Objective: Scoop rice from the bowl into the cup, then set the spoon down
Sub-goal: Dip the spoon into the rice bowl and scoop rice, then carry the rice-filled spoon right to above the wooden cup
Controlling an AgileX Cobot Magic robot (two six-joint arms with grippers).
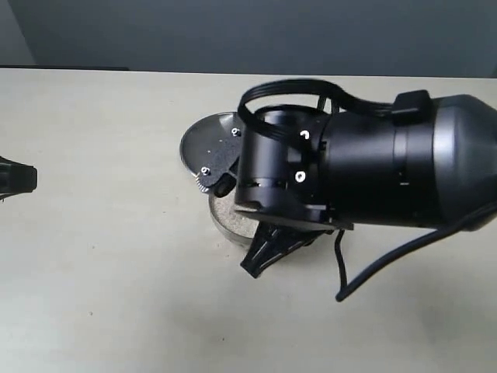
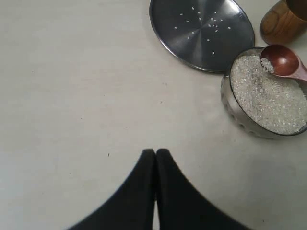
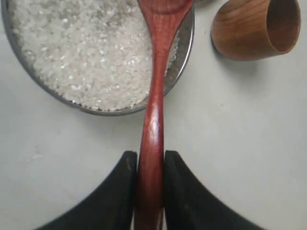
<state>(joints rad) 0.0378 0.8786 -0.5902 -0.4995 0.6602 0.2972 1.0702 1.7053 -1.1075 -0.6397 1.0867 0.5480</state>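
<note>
My right gripper (image 3: 150, 160) is shut on the handle of the reddish-brown wooden spoon (image 3: 152, 110). The spoon's head (image 2: 279, 60) hangs over the steel bowl (image 2: 230, 103), with a few grains in it. The bowl is nearly full of white rice (image 3: 86, 52). The wooden cup (image 3: 256, 28) stands right beside the bowl, its opening showing dark. In the exterior view the right arm covers most of the bowl (image 1: 224, 221), and the spoon and cup are hidden there. My left gripper (image 2: 156, 152) is shut and empty, over bare table well away from the bowl.
A flat steel plate (image 2: 201, 31) with scattered rice grains lies against the bowl's far side. The left gripper's tip (image 1: 15, 179) shows at the exterior view's left edge. A black cable (image 1: 373, 272) trails from the right arm over the table.
</note>
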